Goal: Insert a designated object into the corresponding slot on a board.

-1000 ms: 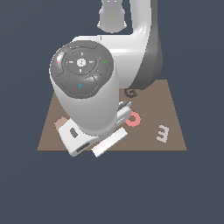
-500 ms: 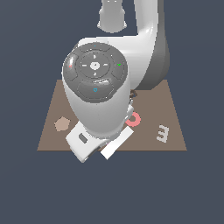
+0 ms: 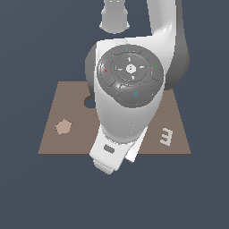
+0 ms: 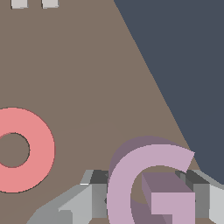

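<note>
In the wrist view the pale lilac G (image 4: pixel 127 175) sits between my two grey fingers (image 4: pixel 87 199), which press on its two sides. My gripper (image 4: pixel 148 199) is shut on it, just over the brown board (image 4: pixel 87 65). The slot does not show in either view. In the exterior view the arm's big white body covers the middle of the board (image 3: pixel 67 98) and hides the gripper and the G.
A red-pink ring (image 4: pixel 39 148) lies flat on the board close beside the G. A white E (image 3: pixel 166 136) lies near the board's edge at the exterior view's right. A round dark hole (image 3: pixel 89 103) and a pale pentagon (image 3: pixel 64 127) are at its left.
The arm has swung toward the exterior view's right. It now covers the red ring and the dark G shape seen earlier. The pentagon and round hole have come into view.
</note>
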`<state>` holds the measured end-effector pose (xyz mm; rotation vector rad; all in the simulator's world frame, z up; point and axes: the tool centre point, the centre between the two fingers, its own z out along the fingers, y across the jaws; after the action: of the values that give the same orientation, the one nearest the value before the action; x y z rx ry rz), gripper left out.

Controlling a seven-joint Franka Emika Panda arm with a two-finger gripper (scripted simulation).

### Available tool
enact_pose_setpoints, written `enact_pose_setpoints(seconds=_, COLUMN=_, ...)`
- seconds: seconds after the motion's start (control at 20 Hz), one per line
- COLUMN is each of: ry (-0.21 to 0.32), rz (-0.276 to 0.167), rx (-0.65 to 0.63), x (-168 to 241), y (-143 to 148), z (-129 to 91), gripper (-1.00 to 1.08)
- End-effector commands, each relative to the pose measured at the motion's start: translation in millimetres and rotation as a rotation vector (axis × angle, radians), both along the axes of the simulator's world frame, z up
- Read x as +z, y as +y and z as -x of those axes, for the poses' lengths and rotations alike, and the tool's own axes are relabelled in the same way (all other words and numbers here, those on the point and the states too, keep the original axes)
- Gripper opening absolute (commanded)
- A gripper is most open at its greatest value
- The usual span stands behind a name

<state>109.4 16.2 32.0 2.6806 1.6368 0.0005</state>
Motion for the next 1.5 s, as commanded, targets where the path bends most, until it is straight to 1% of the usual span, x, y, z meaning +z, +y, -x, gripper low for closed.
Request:
enact_pose_setpoints(seconds=0.0, ry=-0.001, rz=0.000, rx=0.107, x=1, y=12, z=1, gripper=-1.00)
enact_pose_setpoints(seconds=0.3, ry=-0.001, rz=0.000, rx=0.395, x=2, y=42, z=10, gripper=-1.00)
enact_pose_setpoints(seconds=0.6, ry=-0.001, rz=0.001, rx=0.691, x=3, y=68, z=28, gripper=-1.00)
enact_pose_setpoints(seconds=1.05, ry=-0.002, rz=0.001, rx=1.136, x=5, y=96, z=68, gripper=-1.00)
enact_pose_setpoints(seconds=1.45, ry=-0.002, rz=0.001, rx=1.517, x=6, y=104, z=110, gripper=-1.00)
